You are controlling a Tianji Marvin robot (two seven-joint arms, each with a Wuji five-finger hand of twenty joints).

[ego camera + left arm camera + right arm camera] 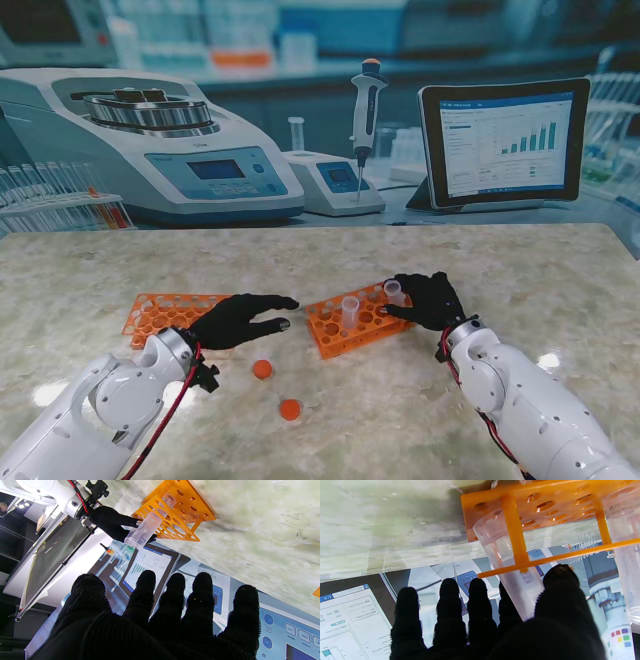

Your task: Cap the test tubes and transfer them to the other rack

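The right hand (432,300) is partly open around an uncapped test tube (394,292) at the right rack's (345,325) far right corner, while the left hand (238,318) is hovering spread and empty between both racks

My left hand (243,318) hovers flat and empty, palm down, black-gloved fingers (203,590) spread and pointing right. My right hand (429,300) reaches left, thumb and forefinger partly open around a clear test tube (511,562). Both white forearms rise from the near corners.
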